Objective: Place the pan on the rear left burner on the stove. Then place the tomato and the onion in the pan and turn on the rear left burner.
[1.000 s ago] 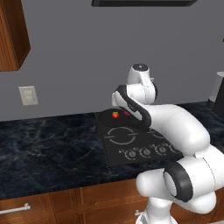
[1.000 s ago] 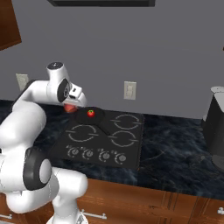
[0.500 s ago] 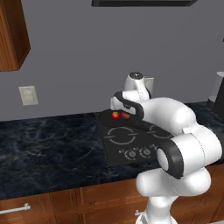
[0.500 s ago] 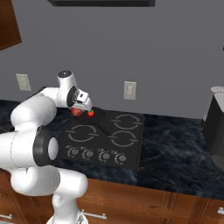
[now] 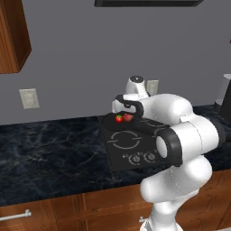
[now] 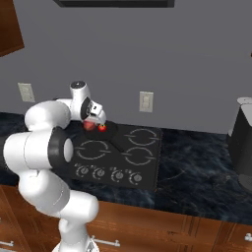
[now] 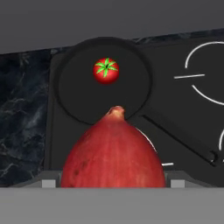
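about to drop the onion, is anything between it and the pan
Nothing visible blocks it. In the hand view the onion sits in the gripper above the pan. The tomato already lies inside, towards the far side, leaving bare pan floor nearer the onion.

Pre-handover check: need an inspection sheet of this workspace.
Surface: dark marbled counter with the black stove set in.
Job's things: pan on the rear left burner; tomato inside it; onion above the pan, between the tool's fingers.
Clutter: dark appliance at the counter's right end.
Tool: closed around the onion.
Cables: nothing seen.
Surroundings: grey wall, wall outlets, wood cabinets.
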